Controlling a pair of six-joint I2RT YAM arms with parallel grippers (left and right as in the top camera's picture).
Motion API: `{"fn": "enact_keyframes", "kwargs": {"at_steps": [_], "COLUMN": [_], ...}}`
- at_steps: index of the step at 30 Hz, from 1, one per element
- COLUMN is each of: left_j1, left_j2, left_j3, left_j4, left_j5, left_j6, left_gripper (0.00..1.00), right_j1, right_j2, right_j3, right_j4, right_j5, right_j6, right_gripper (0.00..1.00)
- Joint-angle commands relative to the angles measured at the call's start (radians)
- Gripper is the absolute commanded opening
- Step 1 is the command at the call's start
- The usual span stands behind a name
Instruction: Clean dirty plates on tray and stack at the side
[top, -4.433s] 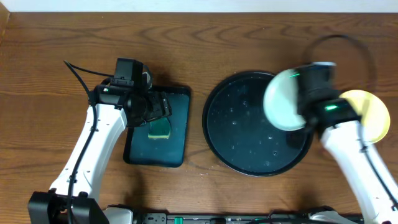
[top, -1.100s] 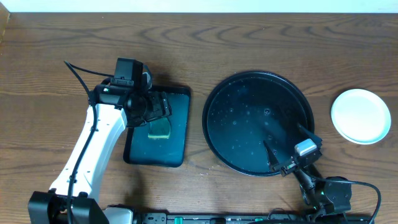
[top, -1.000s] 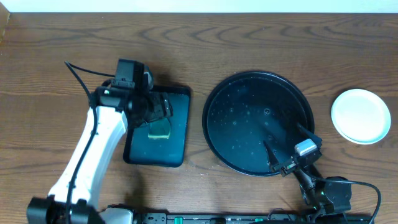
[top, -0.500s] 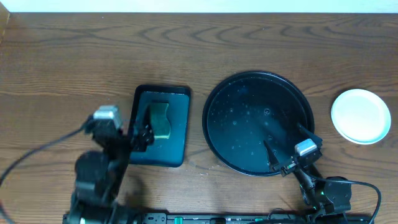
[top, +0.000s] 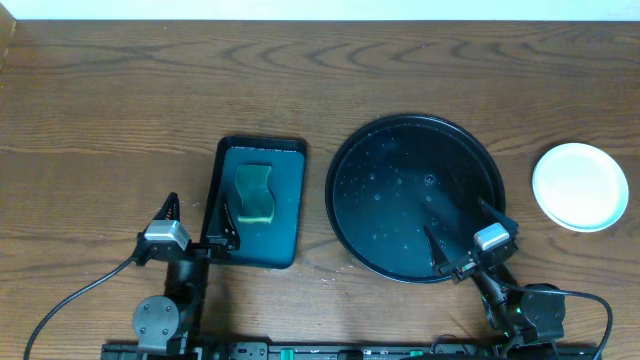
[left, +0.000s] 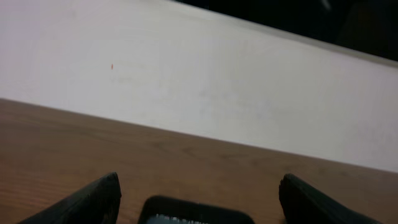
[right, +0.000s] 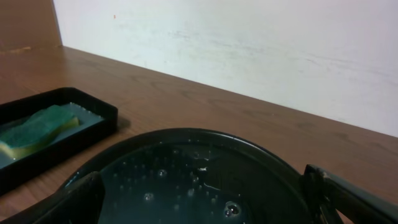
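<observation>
The plates (top: 580, 186) lie on the bare wood at the right edge, only a white top one showing. Beads of water cover the round black tray (top: 345, 150), which carries no plate. At the table's near edge my left gripper (top: 198, 214) stands open, its fingers either side of the teal tray's near left corner. My right gripper (top: 463, 230) is open over the black tray's near right rim. In the right wrist view the wet black tray (right: 186, 133) lies between my open right gripper (right: 202, 177). The left gripper (left: 199, 180) holds nothing in its own view.
A dark teal rectangular tray (top: 285, 160) left of the black tray holds a yellow-green sponge (top: 254, 193), both also in the right wrist view as the teal tray (right: 93, 108) and the sponge (right: 37, 127). A white wall borders the far table edge.
The left arm has drawn back from over the teal tray to the near edge, leaving the sponge there. Earlier the right arm carried a pale plate right; it has not moved lately.
</observation>
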Motion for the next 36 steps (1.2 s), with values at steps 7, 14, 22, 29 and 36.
{"fn": "enact_keyframes", "kwargs": {"at_steps": [7, 14, 22, 29, 36], "left_j1": [0.006, 0.006, 0.006, 0.006, 0.006], "left_j2": [-0.010, -0.010, -0.010, -0.009, -0.007], "left_j3": [-0.117, -0.117, -0.117, -0.117, -0.117], "left_j4": [0.108, 0.023, -0.138, -0.151, -0.151], "left_j5": [-0.032, -0.031, -0.031, -0.031, -0.031], "left_j6": [0.017, 0.017, 0.017, 0.017, 0.017], "left_gripper": [0.82, 0.82, 0.82, 0.82, 0.82], "right_j1": [-0.002, -0.002, -0.002, -0.002, -0.002], "right_j2": [-0.003, -0.003, -0.003, -0.003, -0.003], "right_j3": [-0.002, -0.002, -0.002, -0.002, -0.002], "right_j4": [-0.005, -0.005, -0.005, -0.005, -0.005], "right_j5": [0.003, 0.003, 0.003, 0.003, 0.003], "right_j6": [-0.006, -0.006, -0.006, -0.006, -0.006], "right_gripper": [0.99, 0.99, 0.99, 0.99, 0.99]}}
